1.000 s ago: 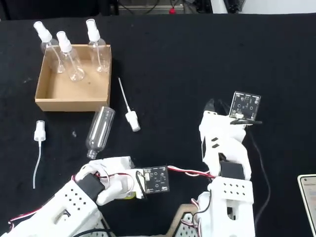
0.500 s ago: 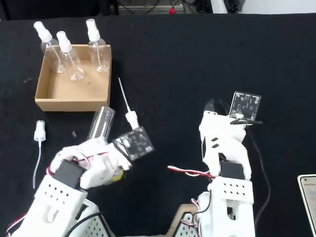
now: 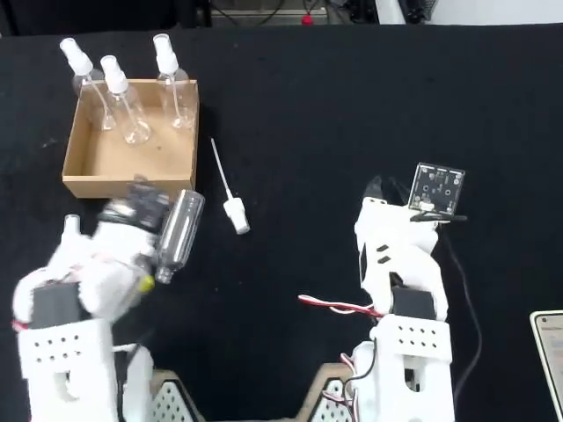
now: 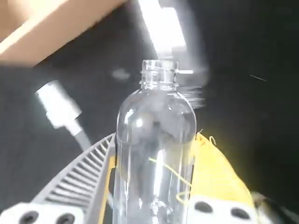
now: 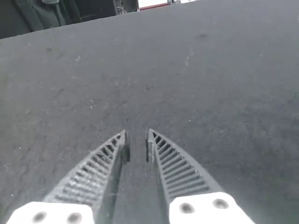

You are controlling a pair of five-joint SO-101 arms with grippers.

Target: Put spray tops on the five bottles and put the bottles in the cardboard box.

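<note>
A clear bottle (image 3: 180, 224) without a top lies on the black table just in front of the cardboard box (image 3: 127, 186). My left gripper (image 3: 157, 257) is raised, closed on another clear bottle. In the left wrist view this held bottle (image 4: 156, 154) sits between the fingers of the left gripper (image 4: 156, 140), one on each side. Three bottles with spray tops (image 3: 127, 110) stand in the box. One loose spray top (image 3: 236, 214) lies right of the lying bottle. Another spray top (image 3: 70, 227) lies left of it, partly behind the arm, and the left wrist view catches a spray top (image 4: 58, 109). My right gripper (image 3: 376, 186) (image 5: 136, 140) rests shut, low over bare table.
A corner of the cardboard box (image 4: 42, 28) is at the upper left in the left wrist view. A white device (image 3: 550, 347) lies at the right edge. Bare black table stretches between the two arms and behind the right one.
My left arm has swung from the front centre to the left and risen beside the lying bottle. The lying bottle has barely shifted. The right arm has not moved.
</note>
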